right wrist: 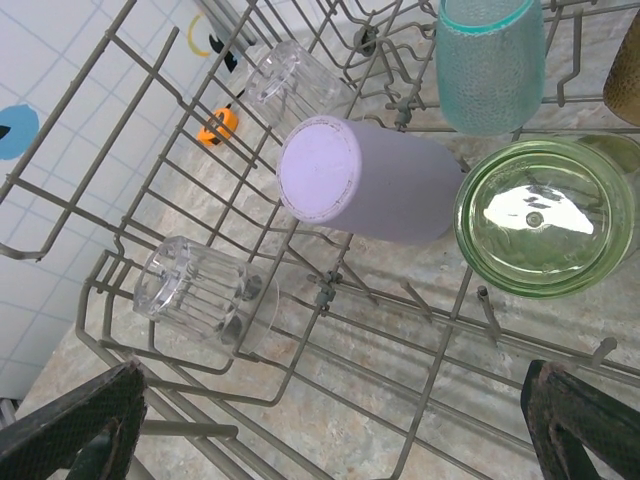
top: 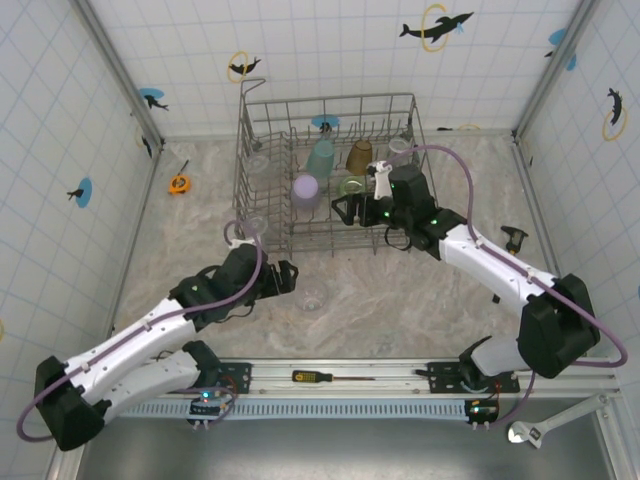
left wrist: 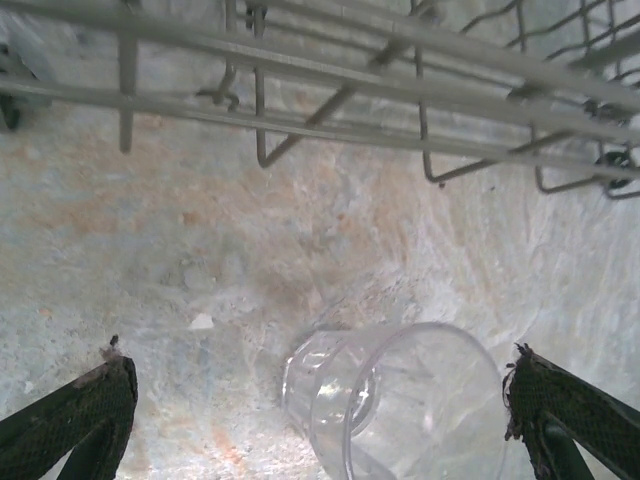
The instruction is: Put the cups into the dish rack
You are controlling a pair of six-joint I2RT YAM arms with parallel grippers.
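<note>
A clear cup (top: pixel 311 298) stands upright on the table in front of the dish rack (top: pixel 330 99). My left gripper (top: pixel 290 277) is open just left of it. In the left wrist view the cup (left wrist: pixel 395 400) stands between the spread fingers (left wrist: pixel 85 410), mouth toward the camera, untouched. My right gripper (top: pixel 345 210) hangs open over the rack's front right part, holding nothing. Below it in the rack (right wrist: pixel 422 400) are a lavender cup (right wrist: pixel 360 180), a teal cup (right wrist: pixel 490 60), a pale green cup (right wrist: pixel 545 215), an amber cup (right wrist: pixel 625 70) and three clear cups (right wrist: pixel 195 295) (right wrist: pixel 290 80).
An orange tape measure (top: pixel 179 183) lies left of the rack. A black clamp (top: pixel 514 238) lies by the right wall. A screwdriver (top: pixel 320 377) rests on the front rail and a wrench (top: pixel 545 425) at the lower right. Tiled walls close in three sides.
</note>
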